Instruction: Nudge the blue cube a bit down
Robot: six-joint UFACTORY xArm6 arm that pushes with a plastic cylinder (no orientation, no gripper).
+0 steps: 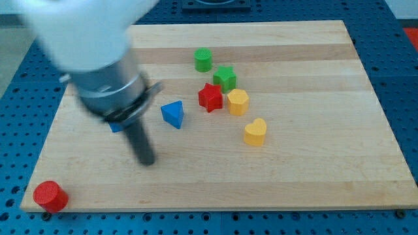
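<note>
Blue cube point(115, 126) peeks out beneath the arm, mostly hidden. My tip point(147, 161) rests just below and to its right. No fingers exist here, only a rod.

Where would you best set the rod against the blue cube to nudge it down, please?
Judging by this view, press the top face of the blue cube, coming from the view's top. My tip now sits below and right of it, and the arm hides most of the cube.

You see a pale wooden board point(313, 170) with lighter and darker stripes on a blue perforated table point(13, 78). Blocks: a blue triangular prism point(173, 113), a red star point(209, 97), a red cylinder point(50, 196), a green cylinder point(203, 60), a green star point(225, 78), a yellow hexagon point(238, 102), a yellow heart point(255, 131).
</note>
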